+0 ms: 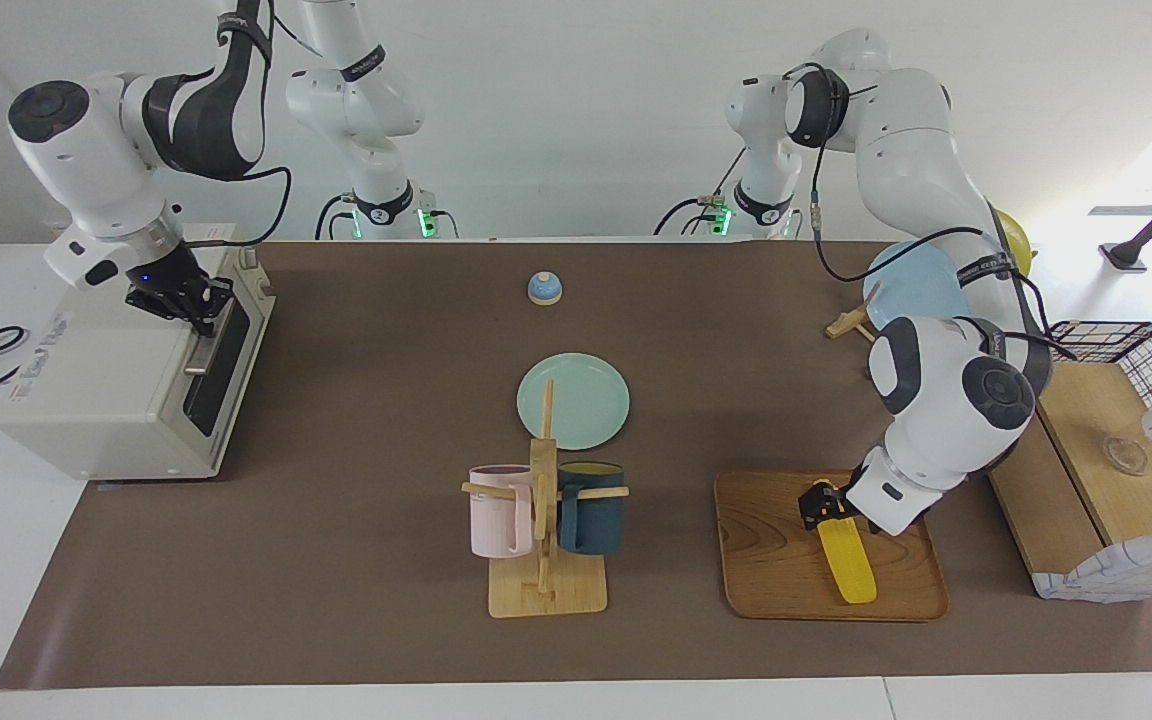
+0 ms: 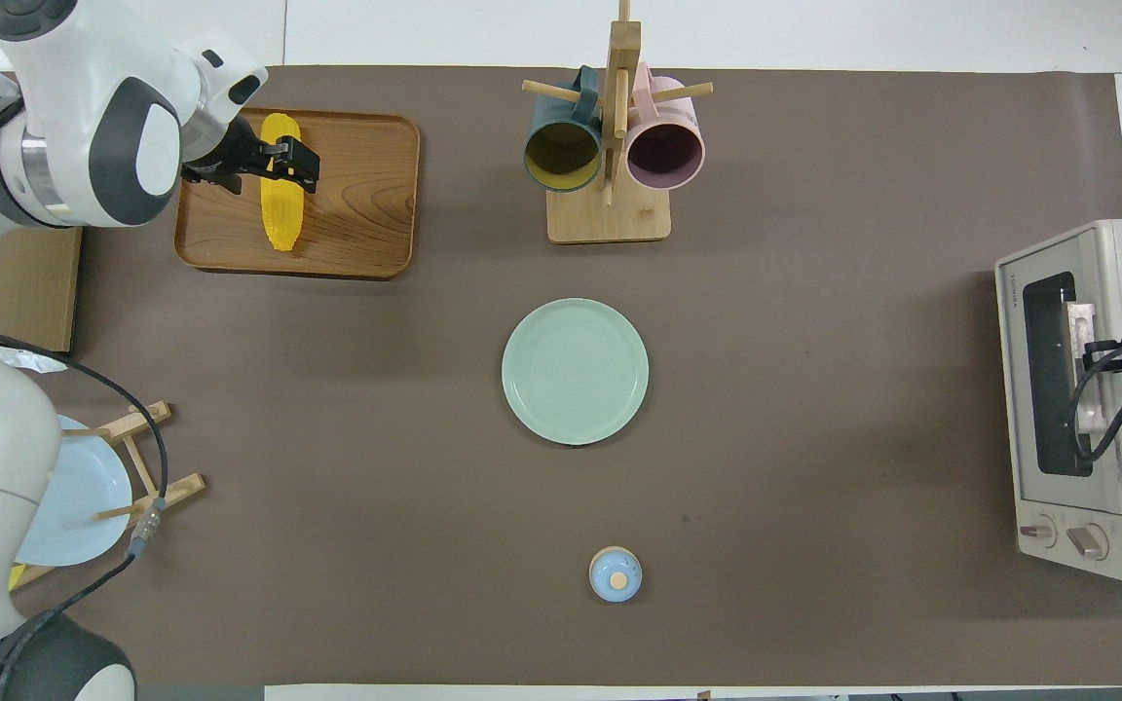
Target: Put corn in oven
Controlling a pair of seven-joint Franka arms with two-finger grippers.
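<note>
The yellow corn [image 1: 850, 562] lies on a wooden tray [image 1: 766, 560] at the left arm's end of the table; it also shows in the overhead view [image 2: 280, 216] on the tray [image 2: 366, 195]. My left gripper [image 1: 821, 503] is open above the corn's end nearest the robots, its fingers not yet touching the cob [image 2: 280, 161]. The cream-white oven [image 1: 106, 400] stands at the right arm's end with its dark glass door closed [image 2: 1048, 375]. My right gripper [image 1: 198, 318] is at the door's silver handle [image 2: 1079, 331].
A wooden mug rack [image 1: 542, 520] with a pink and a dark blue mug stands beside the tray. A green plate [image 1: 573, 400] lies mid-table, with a small blue bell [image 1: 544, 288] nearer the robots. A blue plate in a rack [image 1: 911, 285] and a wire-and-wood basket box [image 1: 1116, 420] stand by the left arm.
</note>
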